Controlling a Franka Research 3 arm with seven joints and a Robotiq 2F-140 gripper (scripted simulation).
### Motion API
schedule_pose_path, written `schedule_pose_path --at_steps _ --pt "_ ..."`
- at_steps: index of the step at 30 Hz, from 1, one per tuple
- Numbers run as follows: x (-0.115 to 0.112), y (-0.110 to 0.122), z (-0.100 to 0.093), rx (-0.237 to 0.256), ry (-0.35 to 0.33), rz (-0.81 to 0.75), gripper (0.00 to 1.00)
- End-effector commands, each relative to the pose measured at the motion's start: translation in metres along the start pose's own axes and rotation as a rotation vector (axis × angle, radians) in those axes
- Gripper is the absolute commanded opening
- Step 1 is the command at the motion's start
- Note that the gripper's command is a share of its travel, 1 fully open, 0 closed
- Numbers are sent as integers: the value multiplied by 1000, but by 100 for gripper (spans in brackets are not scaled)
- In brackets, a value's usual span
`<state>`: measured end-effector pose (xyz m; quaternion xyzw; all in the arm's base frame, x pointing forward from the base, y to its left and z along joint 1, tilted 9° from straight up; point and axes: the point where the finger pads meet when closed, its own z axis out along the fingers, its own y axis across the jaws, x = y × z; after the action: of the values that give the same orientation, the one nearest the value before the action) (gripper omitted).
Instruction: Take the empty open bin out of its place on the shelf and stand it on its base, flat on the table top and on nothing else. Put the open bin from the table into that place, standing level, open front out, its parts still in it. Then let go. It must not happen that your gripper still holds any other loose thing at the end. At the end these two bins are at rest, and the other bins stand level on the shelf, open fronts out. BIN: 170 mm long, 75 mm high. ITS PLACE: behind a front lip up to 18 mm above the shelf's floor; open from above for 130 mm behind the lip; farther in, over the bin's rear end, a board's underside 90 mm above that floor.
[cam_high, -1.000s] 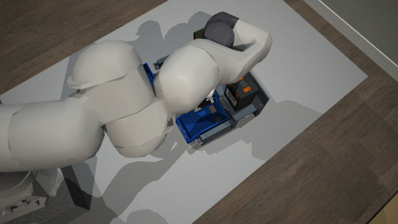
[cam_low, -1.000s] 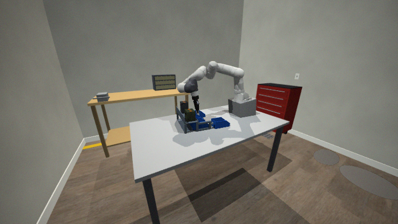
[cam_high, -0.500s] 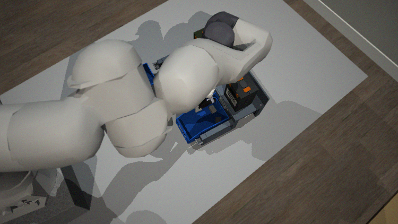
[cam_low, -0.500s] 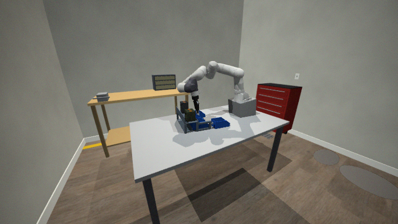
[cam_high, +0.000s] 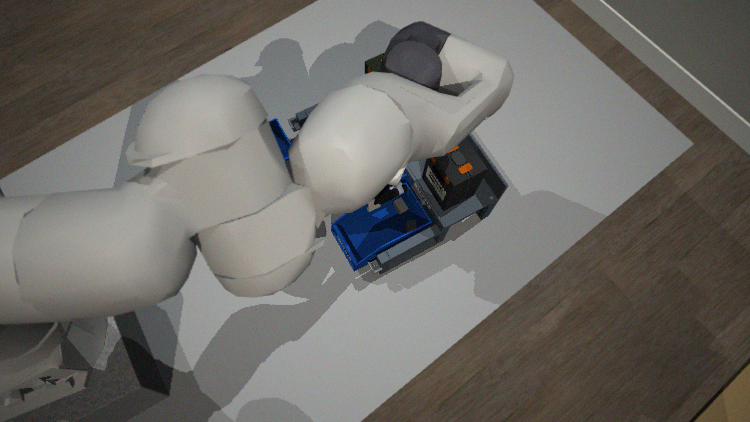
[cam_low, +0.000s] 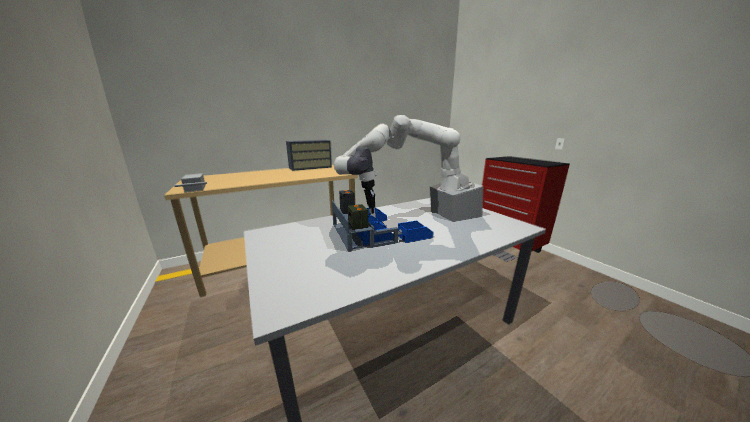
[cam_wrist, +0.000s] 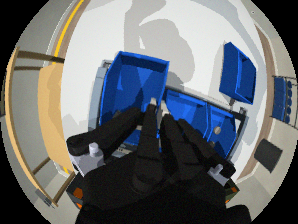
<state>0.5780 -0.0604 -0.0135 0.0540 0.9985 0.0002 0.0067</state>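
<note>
Bin with parts: (cam_high: 361, 238) (cam_low: 376, 214) (cam_wrist: 112, 92) we see it at the end place of the rack (cam_high: 408, 255) (cam_low: 349, 242) (cam_wrist: 95, 102), its front end reaching out past the rack's front; whether it sits level we cannot tell.
Claw: (cam_high: 387, 196) (cam_low: 372, 212) (cam_wrist: 158, 102) open only a sliver, tips at this bin's side wall; we cannot tell whether the wall is pinched between them.
Parts: a few small pieces (cam_high: 400, 204) lie inside, toward the rear.
Neighbour bins: we find two blue ones (cam_wrist: 186, 107) (cam_wrist: 222, 122) side by side in the rack.
Bin on the bench: (cam_low: 415, 231) (cam_wrist: 238, 74) blue, apart from the rack, out on the bench (cam_high: 555, 136) (cam_low: 293, 293) (cam_wrist: 210, 20).
Dark boxes: two (cam_high: 456, 181) (cam_low: 358, 216) with orange marks, up at the rack's rear.
Wooden table: (cam_low: 246, 181) beyond our bench.
Drawer cabinet: (cam_low: 550, 204) red, behind the arm's base.
</note>
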Motion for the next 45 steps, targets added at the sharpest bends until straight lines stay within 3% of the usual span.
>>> schedule_pose_path --at_steps 1,25,45 --pt "-1 -2 -1 1 -3 8 6" --pt "-1 -2 -3 1 -3 8 6" --pt "1 -2 -18 1 -3 8 6"
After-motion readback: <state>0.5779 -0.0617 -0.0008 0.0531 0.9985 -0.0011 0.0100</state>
